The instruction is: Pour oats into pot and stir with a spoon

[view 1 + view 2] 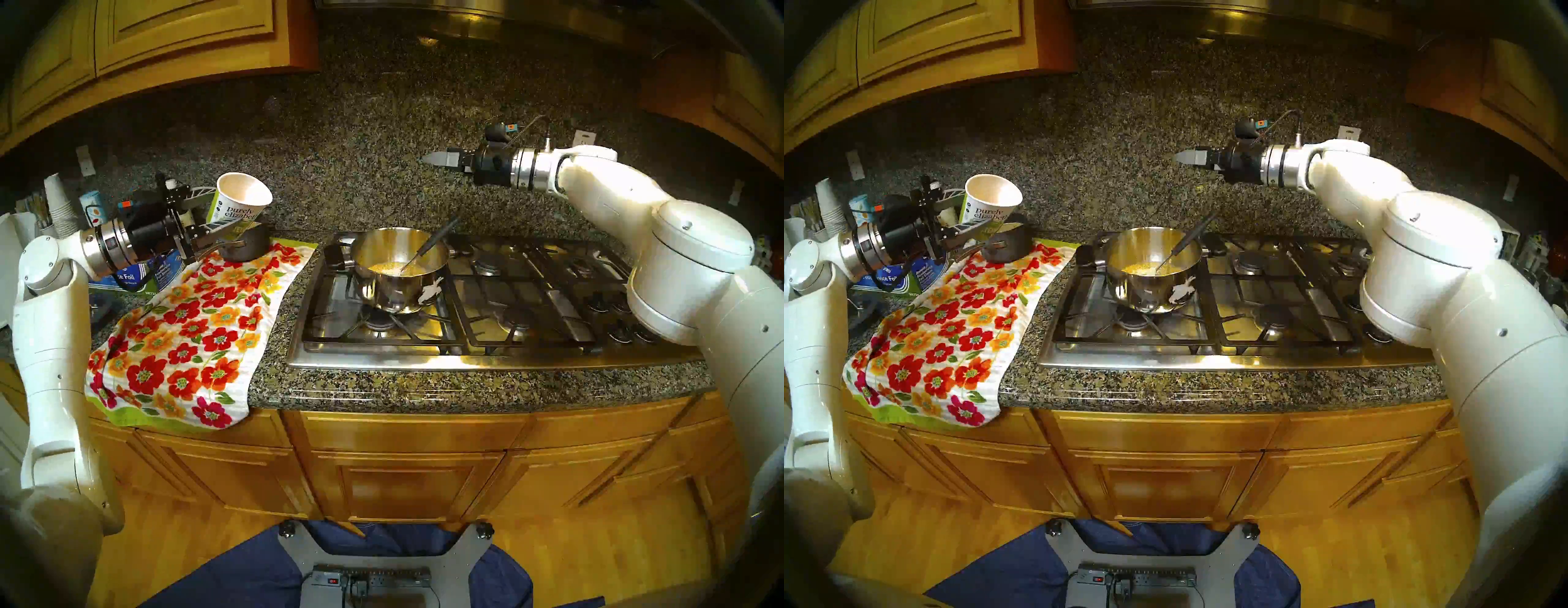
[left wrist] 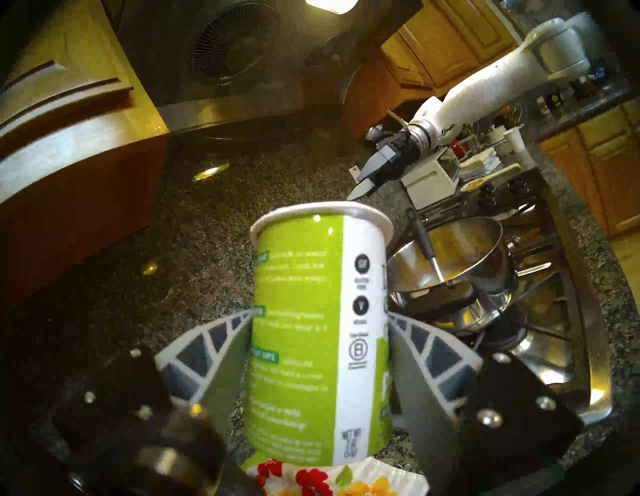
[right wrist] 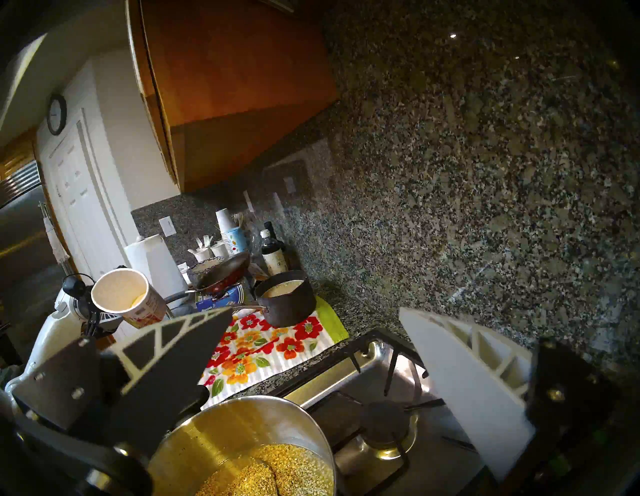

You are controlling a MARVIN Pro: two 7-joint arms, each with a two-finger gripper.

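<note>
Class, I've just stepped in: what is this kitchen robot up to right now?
It is making oats. The left gripper holds the tilted paper cup over the floral towel, beside the stove. The oats already lie in the steel pot on the burner, the spoon leaning inside. The right gripper hovers open above, holding nothing.

Your left wrist view: cup (image 2: pixel 311 332) small print blurred, unreadable; cup base seen against towel (image 2: pixel 346 479). Pot (image 2: pixel 485 277) near side hidden behind cup. Spoon (image 1: pixel 428 250) bowl buried in oats (image 1: pixel 384 267). Right wrist view: pot (image 3: pixel 249 433) cut by bottom edge.
</note>
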